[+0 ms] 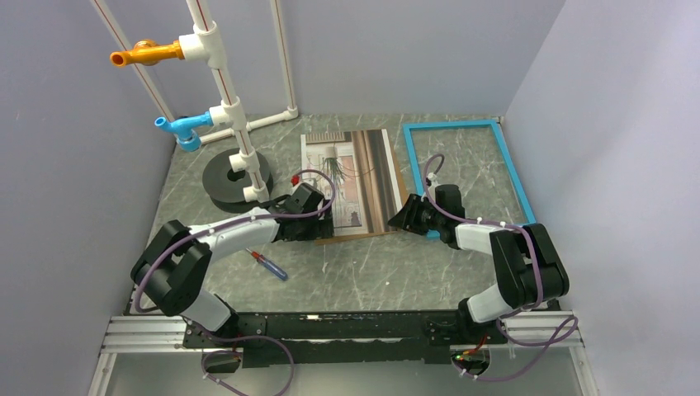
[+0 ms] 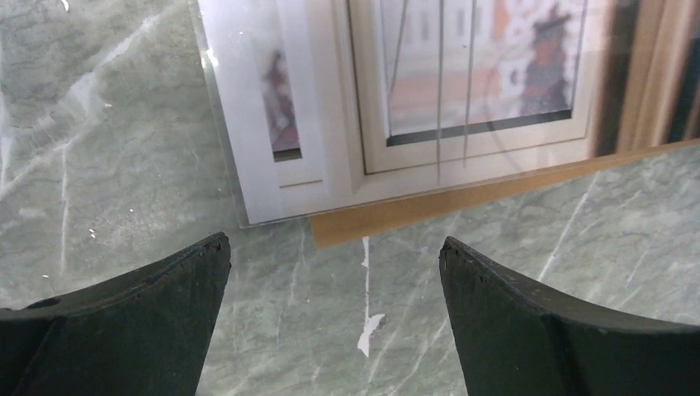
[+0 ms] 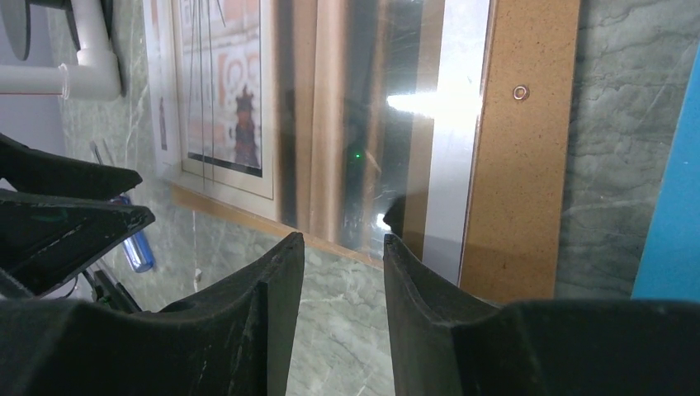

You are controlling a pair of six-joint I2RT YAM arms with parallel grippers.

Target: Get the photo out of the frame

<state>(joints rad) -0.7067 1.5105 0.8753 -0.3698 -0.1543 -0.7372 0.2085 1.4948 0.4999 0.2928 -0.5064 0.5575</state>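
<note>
Left gripper (image 2: pixel 334 242): fingers spread wide, low at the photo's (image 1: pixel 351 177) near-left corner. Right gripper (image 3: pixel 342 238): jaws drawn close, slim gap, nothing seen between them, at the near-right corner. Photo lies flat mid-table under a clear sheet (image 3: pixel 371 124), on a brown backing board (image 3: pixel 516 165). Frame (image 1: pixel 450 125) lies just right of it, not touching.

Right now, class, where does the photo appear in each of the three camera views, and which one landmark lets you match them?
Top external: the photo lies mid-table, left of the frame.
Left wrist: the photo fills the top, beyond the open left gripper.
Right wrist: the photo sits upper left, beyond the right gripper.
Shared landmark: the brown backing board edging out beneath it.
</note>
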